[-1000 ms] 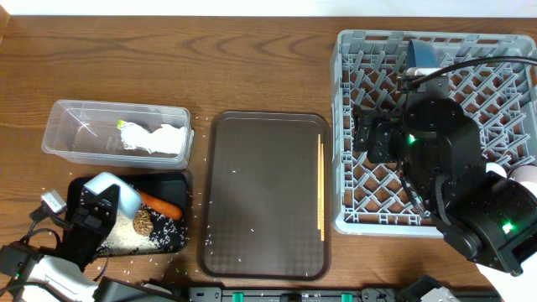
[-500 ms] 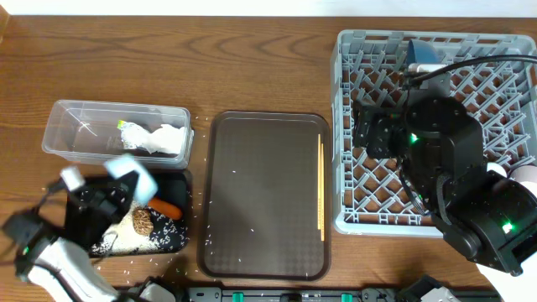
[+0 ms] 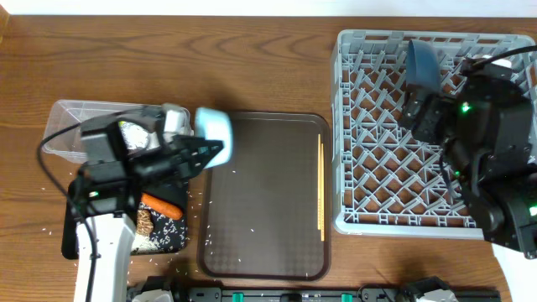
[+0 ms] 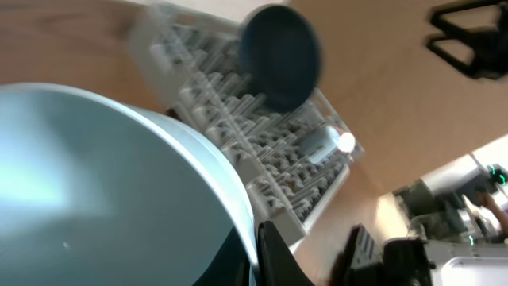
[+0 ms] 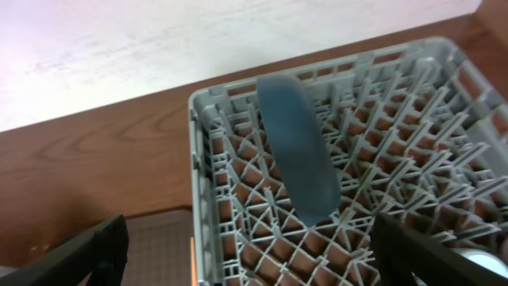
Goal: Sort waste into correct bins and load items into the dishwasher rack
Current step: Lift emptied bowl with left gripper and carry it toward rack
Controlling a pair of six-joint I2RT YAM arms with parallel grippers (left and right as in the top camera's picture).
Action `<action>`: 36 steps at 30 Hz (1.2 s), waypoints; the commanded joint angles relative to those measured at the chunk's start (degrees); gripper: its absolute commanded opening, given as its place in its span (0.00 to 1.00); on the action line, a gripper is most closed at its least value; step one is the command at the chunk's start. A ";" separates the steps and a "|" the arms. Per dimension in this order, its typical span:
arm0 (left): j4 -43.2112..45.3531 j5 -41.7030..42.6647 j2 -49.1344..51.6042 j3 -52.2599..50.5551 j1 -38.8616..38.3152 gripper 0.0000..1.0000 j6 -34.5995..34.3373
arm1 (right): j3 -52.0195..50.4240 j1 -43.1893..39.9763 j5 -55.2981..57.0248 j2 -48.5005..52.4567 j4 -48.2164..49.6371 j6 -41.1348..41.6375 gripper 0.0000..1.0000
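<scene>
White bowl (image 3: pixel 216 132) hangs tilted over the left edge of the brown tray (image 3: pixel 264 201), its rim pinched in the left tool (image 3: pixel 205 153). Right tool (image 5: pixel 250 226) is spread wide and empty above the grey rack (image 3: pixel 369 168), where the blue plate (image 5: pixel 298 151) stands on edge.

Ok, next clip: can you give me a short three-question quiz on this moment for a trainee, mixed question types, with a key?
1. True or false: the blue plate stands on edge in the dishwasher rack.
2. What is the left gripper holding? A) the white bowl B) a pink cup C) the carrot
3. Fill in: the chopsticks lie along the right side of the ___ tray.

Key: 1 true. 2 A. 3 brown, meaning the brown tray.
</scene>
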 commanded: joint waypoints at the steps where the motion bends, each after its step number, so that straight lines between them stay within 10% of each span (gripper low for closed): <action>1: 5.29 -0.98 -0.37 1.18 -5.25 0.06 -10.64 | 0.28 -2.86 -9.86 0.00 -1.01 -2.19 0.91; 17: 16.96 -5.31 -0.26 1.16 -20.76 0.06 -12.94 | 0.28 -6.84 -7.96 2.56 -5.49 0.83 0.91; 36: 78.18 -21.73 27.43 1.22 -36.39 0.06 -54.42 | 0.28 -29.51 -13.25 1.88 -9.88 3.56 0.98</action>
